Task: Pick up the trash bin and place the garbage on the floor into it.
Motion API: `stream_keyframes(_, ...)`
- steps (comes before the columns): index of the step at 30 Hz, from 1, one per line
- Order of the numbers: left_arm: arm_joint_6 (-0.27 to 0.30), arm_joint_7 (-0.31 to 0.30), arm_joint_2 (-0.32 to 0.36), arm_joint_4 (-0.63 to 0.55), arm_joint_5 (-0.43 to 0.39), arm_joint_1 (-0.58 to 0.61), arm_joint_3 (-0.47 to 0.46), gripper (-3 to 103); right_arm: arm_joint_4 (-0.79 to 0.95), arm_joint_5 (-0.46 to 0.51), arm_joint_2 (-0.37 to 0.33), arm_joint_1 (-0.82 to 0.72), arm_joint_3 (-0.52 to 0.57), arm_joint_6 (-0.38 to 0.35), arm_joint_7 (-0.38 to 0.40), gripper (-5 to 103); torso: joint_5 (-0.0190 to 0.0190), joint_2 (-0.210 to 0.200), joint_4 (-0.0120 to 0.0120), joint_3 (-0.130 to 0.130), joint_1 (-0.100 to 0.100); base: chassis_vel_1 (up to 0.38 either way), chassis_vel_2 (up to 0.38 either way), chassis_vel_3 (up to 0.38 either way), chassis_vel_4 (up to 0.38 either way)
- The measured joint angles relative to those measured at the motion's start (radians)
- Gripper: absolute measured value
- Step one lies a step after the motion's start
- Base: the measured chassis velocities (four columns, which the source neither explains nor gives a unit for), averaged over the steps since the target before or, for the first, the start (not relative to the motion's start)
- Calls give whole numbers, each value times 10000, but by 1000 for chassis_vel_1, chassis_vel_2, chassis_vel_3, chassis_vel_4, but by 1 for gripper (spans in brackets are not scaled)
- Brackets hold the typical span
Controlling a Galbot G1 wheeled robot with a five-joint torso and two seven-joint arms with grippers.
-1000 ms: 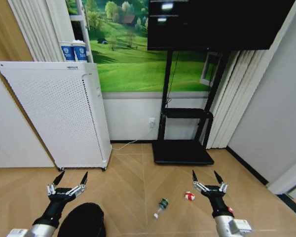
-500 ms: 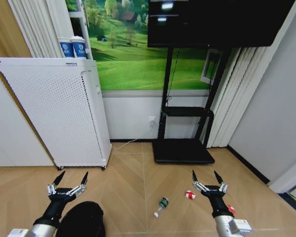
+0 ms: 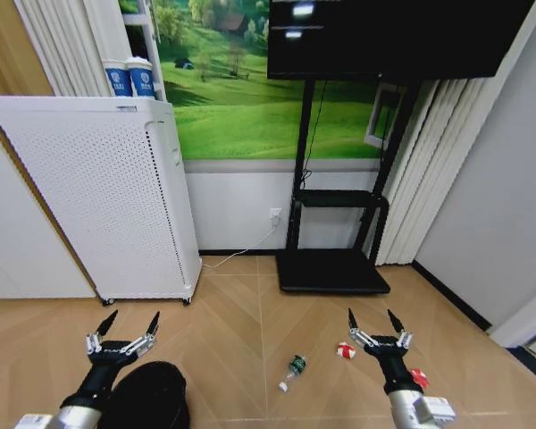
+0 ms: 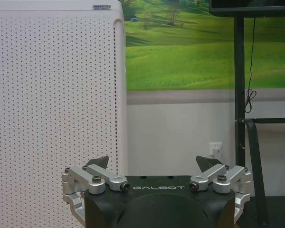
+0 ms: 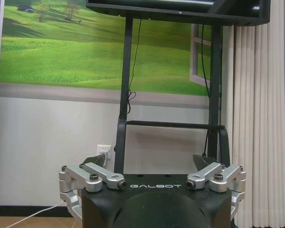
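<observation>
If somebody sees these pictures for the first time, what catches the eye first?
Probably the green meadow mural on the back wall and the tall white perforated unit at left. Lower, the left tool and right tool hang open above the floor, near the black trash bin and bottle.

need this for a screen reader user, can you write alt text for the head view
Two robot arms reach forward over a wood floor, the left gripper open above a black trash bin, the right gripper open near a plastic bottle and two red wrappers. Behind stand a white perforated cabinet and a screen stand.
</observation>
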Motion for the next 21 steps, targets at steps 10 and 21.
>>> stream_keyframes(10, -5, -3, -75, 35, 148, 79, -11, 100, -14, -4, -6, 4, -1, 19, 0, 100, 0, -362, 0, -301, -49, 0, 0, 0, 0)
stream_keyframes(21, -24, -689, -154, 72, 352, 293, 23, 100, -41, -2, -57, 34, 6, 33, 0, 100, 0, -676, -1, -599, -51, 0, 0, 0, 0)
